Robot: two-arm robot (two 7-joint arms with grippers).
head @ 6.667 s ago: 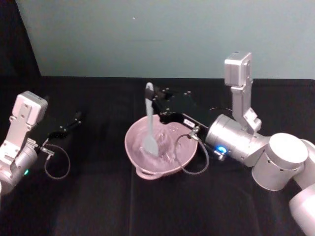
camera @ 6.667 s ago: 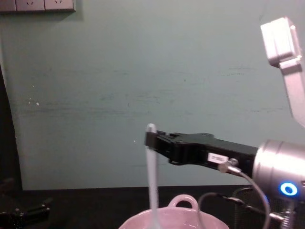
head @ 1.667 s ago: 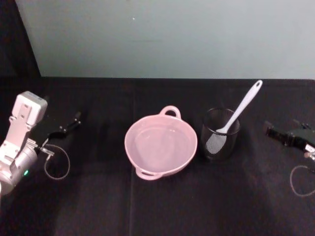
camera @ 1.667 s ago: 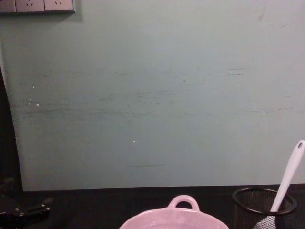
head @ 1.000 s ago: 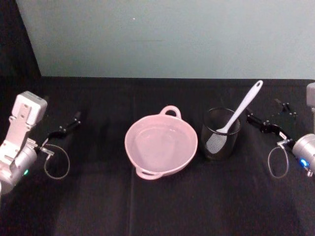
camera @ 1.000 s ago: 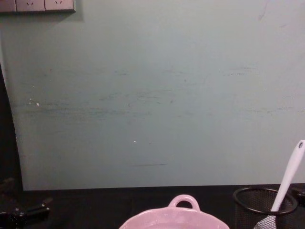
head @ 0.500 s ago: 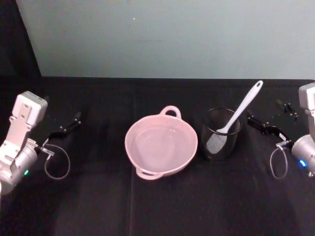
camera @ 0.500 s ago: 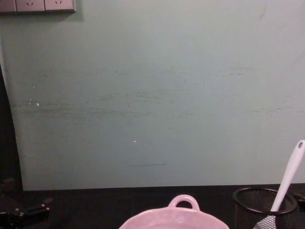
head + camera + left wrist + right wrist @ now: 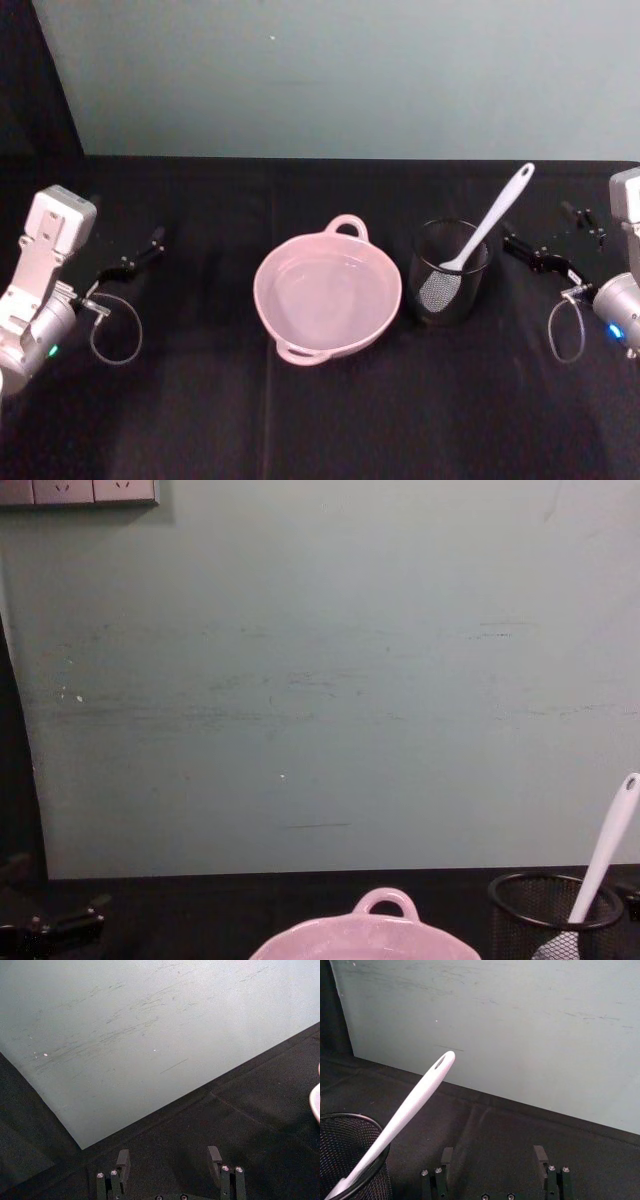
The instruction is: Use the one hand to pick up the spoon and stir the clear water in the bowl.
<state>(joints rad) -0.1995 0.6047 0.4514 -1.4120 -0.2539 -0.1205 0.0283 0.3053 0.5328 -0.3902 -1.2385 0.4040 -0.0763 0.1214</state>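
The pale pink bowl (image 9: 268, 318) sits at the table's centre, holding clear water (image 9: 328, 298) that shows as faint glints. The white spoon (image 9: 497, 217) stands blade-down in the black mesh cup (image 9: 449, 291), just right of the bowl, with its handle leaning up and to the right. My right gripper (image 9: 540, 235) hovers open to the right of the cup, apart from the handle. In the right wrist view, the spoon (image 9: 415, 1100) slants past the open right gripper (image 9: 493, 1157). The left gripper (image 9: 132, 255) is parked open at the far left.
A teal wall (image 9: 320, 680) backs the black table (image 9: 320, 420). The bowl's rim (image 9: 360, 942), with its loop handle, and the mesh cup (image 9: 540, 912) show low in the chest view. The left gripper (image 9: 168, 1157) faces bare black cloth.
Earlier my right gripper held the spoon upright in the bowl. Now the spoon rests in the mesh cup, and the right gripper is open off to the right. The last half second shows no movement.
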